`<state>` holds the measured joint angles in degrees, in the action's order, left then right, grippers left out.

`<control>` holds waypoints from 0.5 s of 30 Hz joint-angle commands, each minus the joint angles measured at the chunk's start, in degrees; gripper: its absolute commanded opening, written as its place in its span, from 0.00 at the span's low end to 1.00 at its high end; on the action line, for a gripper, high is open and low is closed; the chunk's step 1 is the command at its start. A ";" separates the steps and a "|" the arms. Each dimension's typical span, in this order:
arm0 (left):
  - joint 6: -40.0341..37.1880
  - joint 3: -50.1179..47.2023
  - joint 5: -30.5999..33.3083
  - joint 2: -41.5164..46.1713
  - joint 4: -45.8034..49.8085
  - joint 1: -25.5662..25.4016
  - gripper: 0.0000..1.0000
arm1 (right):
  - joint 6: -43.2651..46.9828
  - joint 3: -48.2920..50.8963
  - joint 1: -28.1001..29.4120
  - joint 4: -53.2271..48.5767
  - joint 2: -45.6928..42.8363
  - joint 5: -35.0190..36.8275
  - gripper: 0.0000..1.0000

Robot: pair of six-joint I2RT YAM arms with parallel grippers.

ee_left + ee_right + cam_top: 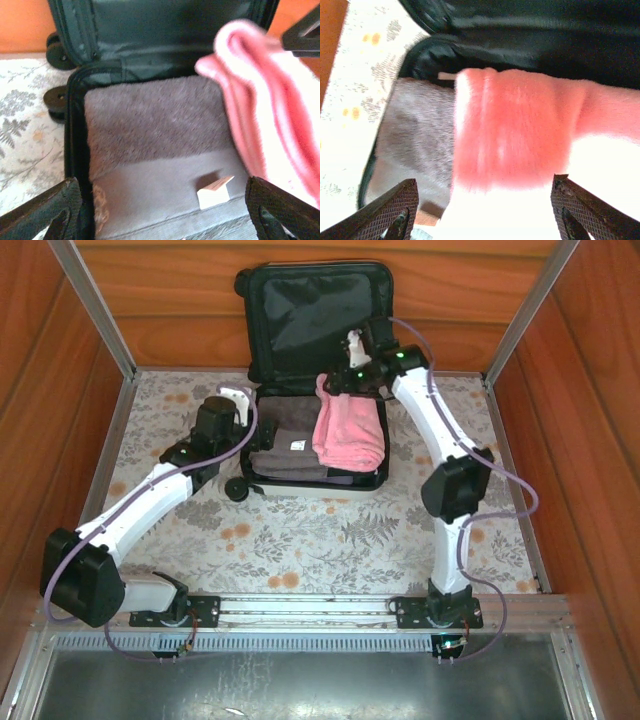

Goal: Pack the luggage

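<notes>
The luggage lies open at the back of the table, its black-lined lid propped up against the wall. A folded grey towel fills the left of its base, with a white tag on it. A pink towel lies along the right side, overlapping the grey one. My left gripper hovers at the case's left rim, jaws open and empty over the grey towel. My right gripper is at the far end of the pink towel, fingers spread wide either side of it, open.
The case's black wheels stick out on its left side. Wooden walls enclose the floral table at the back and both sides. A metal rail with the arm bases runs along the near edge.
</notes>
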<state>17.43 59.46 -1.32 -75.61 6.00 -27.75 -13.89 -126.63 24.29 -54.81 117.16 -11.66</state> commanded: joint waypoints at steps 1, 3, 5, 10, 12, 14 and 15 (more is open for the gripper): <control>3.85 3.48 -3.08 -1.65 0.91 0.22 0.85 | 3.15 1.93 -0.63 1.47 -3.90 -0.98 0.74; 4.53 5.21 -3.17 -2.19 0.69 -0.81 0.84 | 3.74 2.56 -1.20 1.96 -3.97 -0.05 0.74; 4.72 7.42 -3.01 -3.18 0.68 -2.46 0.83 | 4.21 3.61 -1.97 3.27 -3.70 1.94 0.68; 7.88 16.09 -1.98 -8.81 0.93 -8.18 0.80 | 5.60 6.69 -4.35 10.28 -0.22 6.44 0.49; 10.55 20.76 -1.77 -13.01 1.59 -10.27 0.76 | 5.54 6.29 -5.40 11.53 2.63 8.30 0.49; 12.70 25.21 -1.81 -17.22 2.07 -11.86 0.72 | 5.36 5.68 -6.21 11.66 5.09 10.20 0.50; 13.10 27.25 -2.05 -19.25 2.40 -12.55 0.70 | 5.39 5.47 -6.56 11.57 6.16 10.26 0.50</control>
<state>26.50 82.28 -2.87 -90.32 6.79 -38.65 -9.47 -121.05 18.85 -44.71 121.12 -4.84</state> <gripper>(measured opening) 0.716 0.498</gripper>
